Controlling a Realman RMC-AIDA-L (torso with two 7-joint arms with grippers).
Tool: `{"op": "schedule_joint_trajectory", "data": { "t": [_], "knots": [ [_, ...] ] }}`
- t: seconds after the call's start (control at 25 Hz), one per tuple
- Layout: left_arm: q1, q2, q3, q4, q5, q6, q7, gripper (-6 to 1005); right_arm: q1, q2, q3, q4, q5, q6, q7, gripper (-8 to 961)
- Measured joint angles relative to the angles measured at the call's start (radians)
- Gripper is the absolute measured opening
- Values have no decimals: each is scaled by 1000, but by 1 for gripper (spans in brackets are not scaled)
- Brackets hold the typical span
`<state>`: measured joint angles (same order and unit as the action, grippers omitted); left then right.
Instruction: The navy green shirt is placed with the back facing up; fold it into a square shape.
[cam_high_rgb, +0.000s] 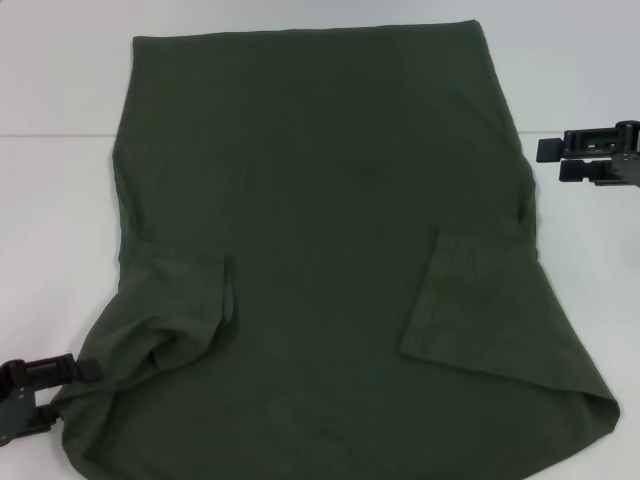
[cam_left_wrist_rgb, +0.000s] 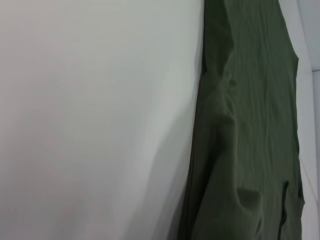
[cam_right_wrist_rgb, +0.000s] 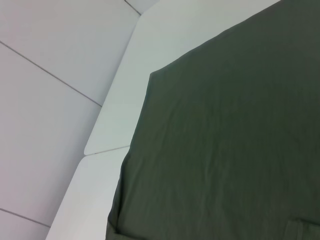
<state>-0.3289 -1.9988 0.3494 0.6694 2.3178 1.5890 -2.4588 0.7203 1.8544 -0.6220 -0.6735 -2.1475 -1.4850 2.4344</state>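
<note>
Jaws first: our left gripper (cam_high_rgb: 60, 385), low at the near left corner of the head view, has its black jaws pressed into the bunched hem of the navy green shirt (cam_high_rgb: 330, 200), though they are wide open, not clenched on the cloth. Our right gripper (cam_high_rgb: 552, 160) hangs at the far right, its two jaws apart with a gap between them, holding nothing and pointing toward the shirt's right edge without touching it. We see the shirt lying spread across the white table (cam_high_rgb: 60, 90), both short sleeves folded inward onto the body, the left one rumpled and the right one flatter. Its near edge runs out of the head view, so that hem is cut off for us. On the left wrist view the shirt (cam_left_wrist_rgb: 250, 125) shows as a wrinkled dark strip beside bare table (cam_left_wrist_rgb: 90, 110). On the right wrist view the shirt (cam_right_wrist_rgb: 230, 140) lies smooth, one corner reaching toward the table (cam_right_wrist_rgb: 115, 120) edge, with pale panels with thin seams (cam_right_wrist_rgb: 50, 75) beyond.
</note>
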Motion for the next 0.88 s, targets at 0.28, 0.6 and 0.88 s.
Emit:
{"op": "schedule_joint_trajectory", "data": {
  "t": [0.28,0.6,0.88],
  "knots": [
    [-6,-2,7,6,2,-3,2,714,-5,-1,-2,0,-3,-5,0,688],
    [-15,1,-1,9,-15,33,54,353,-27,-36,-8,-23,-94,-105,0,688],
    [-36,9,-4,9,-59,74,87,18,-50,-48,-4,-104,-317,-241,2,687]
  ]
}}
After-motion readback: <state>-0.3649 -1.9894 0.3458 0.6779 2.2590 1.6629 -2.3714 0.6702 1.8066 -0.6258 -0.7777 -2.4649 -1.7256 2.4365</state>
